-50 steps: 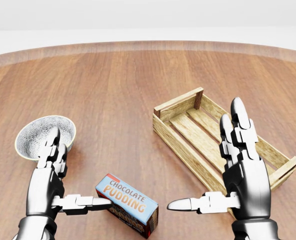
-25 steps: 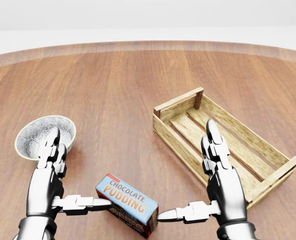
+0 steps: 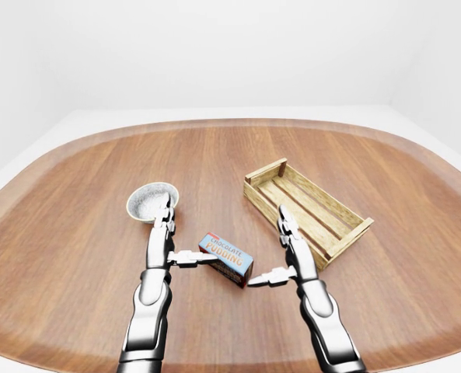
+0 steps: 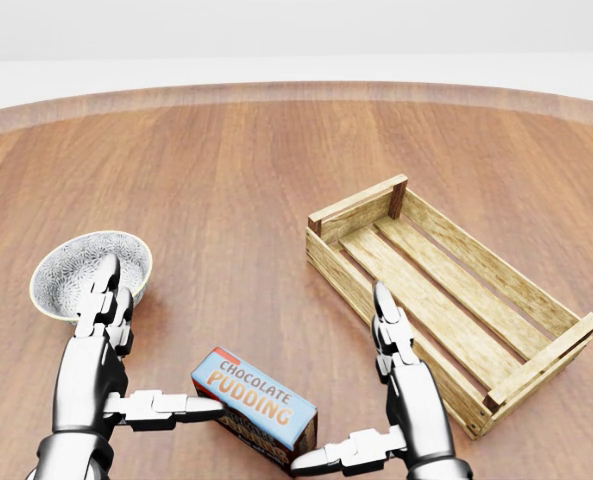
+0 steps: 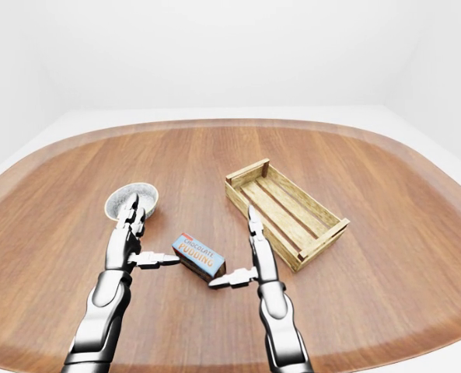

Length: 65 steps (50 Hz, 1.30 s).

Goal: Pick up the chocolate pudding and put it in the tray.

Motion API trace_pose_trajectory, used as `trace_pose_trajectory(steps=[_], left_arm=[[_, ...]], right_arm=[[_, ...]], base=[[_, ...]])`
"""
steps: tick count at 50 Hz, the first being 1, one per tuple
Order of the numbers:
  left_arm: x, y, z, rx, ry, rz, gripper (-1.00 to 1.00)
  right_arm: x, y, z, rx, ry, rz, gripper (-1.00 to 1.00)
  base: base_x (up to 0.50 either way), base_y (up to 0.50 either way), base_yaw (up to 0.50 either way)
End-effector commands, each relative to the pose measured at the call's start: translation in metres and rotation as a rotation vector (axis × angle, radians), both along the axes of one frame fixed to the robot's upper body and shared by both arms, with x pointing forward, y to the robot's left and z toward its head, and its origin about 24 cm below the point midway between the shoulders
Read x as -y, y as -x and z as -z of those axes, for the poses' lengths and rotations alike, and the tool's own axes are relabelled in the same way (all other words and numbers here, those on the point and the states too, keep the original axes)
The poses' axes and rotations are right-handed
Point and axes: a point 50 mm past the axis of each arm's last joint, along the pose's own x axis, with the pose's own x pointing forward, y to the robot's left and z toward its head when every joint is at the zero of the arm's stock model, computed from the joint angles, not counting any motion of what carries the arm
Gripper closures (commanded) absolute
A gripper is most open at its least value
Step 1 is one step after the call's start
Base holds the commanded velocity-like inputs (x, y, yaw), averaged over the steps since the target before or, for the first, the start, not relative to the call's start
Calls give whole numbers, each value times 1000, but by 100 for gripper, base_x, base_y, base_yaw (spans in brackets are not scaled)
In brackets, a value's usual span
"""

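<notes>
The chocolate pudding (image 4: 254,408), a blue box with a dark side, lies flat on the wooden table low in the head view. My left hand (image 4: 161,340) is open, fingers pointing up, its thumb tip touching the box's left end. My right hand (image 4: 341,380) is also open, and its thumb tip meets the box's lower right corner. The box sits between the two thumbs. The tray (image 4: 359,204), a slatted wooden crate with nothing in it, lies to the right of my right hand.
A patterned white bowl (image 4: 88,272) stands at the left, just above my left fingertips. The round wooden table (image 3: 230,155) stretches wide on all sides, with white floor and walls beyond it.
My right hand has moved left and down, away from the crate, bringing its thumb to the pudding box's right end. The left hand, box and bowl have not moved.
</notes>
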Motion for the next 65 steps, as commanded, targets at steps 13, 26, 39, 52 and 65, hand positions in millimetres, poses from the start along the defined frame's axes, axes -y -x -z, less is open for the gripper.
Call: trace_pose_trajectory(steps=[13,26,39,52,65], left_arm=[[0,0,0,-11,12,7,-100],[1,0,1,-10,10,10,-100],[1,0,1,-10,9,12,-100],[1,0,1,-10,9,12,-100],[1,0,0,-10,10,10,-100]], right_arm=[[-13,-3,23,-92,50,-29,-100],[-23,-4,29,-114,73,-49,-100],[-30,-6,37,-144,102,-64,-100],[-36,-8,45,-179,121,-74,-100],[-39,-8,57,-230,152,-78,-100]], base=[[0,0,0],[0,0,0],[0,0,0],[0,0,0],[0,0,0]])
